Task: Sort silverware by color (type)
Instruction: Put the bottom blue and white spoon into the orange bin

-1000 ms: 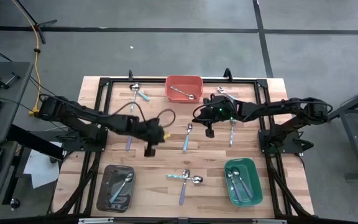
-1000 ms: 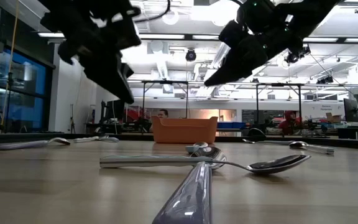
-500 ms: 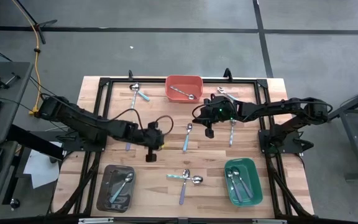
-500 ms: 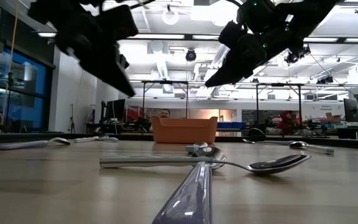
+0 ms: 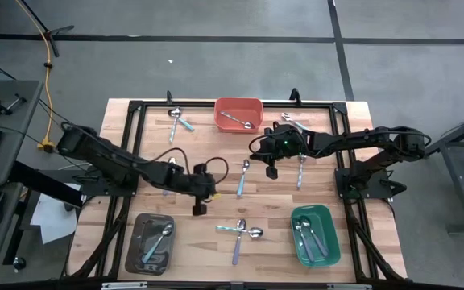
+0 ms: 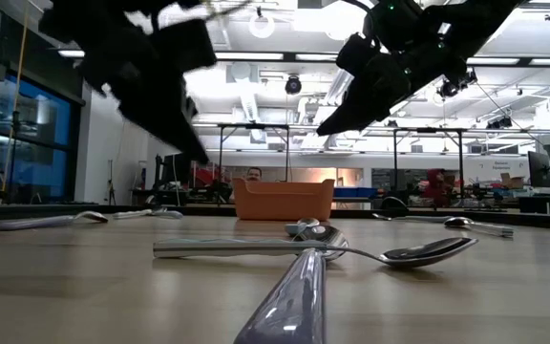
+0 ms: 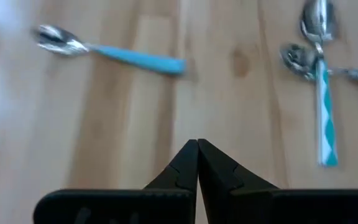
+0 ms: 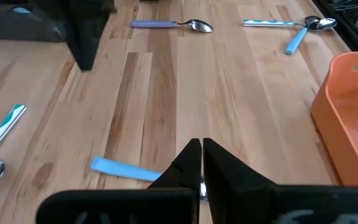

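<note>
Silverware (image 5: 242, 177) lies loose; left gripper (image 5: 198, 209) (pinched empty) hovers mid-table.

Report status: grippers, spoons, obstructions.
Left gripper shut, empty, over mid-table. Right gripper shut, empty, beside a blue-handled spoon. Spoons already in all three trays; several loose on the table. Nothing blocking them.

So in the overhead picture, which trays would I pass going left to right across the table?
Grey tray → red tray → green tray.
</note>
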Motion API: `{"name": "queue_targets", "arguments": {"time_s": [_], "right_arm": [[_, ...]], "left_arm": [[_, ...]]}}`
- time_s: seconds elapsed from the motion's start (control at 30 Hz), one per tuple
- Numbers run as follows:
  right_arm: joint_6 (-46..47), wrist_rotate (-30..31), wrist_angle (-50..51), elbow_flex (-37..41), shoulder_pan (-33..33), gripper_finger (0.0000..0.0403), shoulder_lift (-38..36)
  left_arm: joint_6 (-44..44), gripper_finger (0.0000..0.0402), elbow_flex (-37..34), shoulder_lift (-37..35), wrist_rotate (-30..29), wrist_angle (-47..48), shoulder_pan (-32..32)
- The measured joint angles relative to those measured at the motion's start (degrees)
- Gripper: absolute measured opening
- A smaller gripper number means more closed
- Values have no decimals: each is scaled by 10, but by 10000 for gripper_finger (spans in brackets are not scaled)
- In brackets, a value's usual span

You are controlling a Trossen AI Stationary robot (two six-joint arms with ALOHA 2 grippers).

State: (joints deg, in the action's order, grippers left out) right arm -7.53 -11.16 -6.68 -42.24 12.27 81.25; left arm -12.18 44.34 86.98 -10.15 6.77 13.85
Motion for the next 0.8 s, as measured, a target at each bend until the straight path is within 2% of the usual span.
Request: {"name": "queue_targets", "arguments": {"time_s": [0.07,0.2,0.27,0.4,0.6,0.8], "right_arm": [[0,0,1,0,0,0,0],[-3,0,5,0,0,0,0],[-2,0,6,0,0,0,0],[-1,0,9,0,0,0,0],[0,0,12,0,0,0,0],[0,0,17,0,0,0,0]], "left_arm": [[-2,1,12,28,21,-7,1],[5,15,33,76,26,-5,9],[14,33,50,94,28,-7,15],[10,77,84,123,72,-9,22],[-8,141,112,157,78,-4,42],[-12,171,145,204,81,-10,70]]}}
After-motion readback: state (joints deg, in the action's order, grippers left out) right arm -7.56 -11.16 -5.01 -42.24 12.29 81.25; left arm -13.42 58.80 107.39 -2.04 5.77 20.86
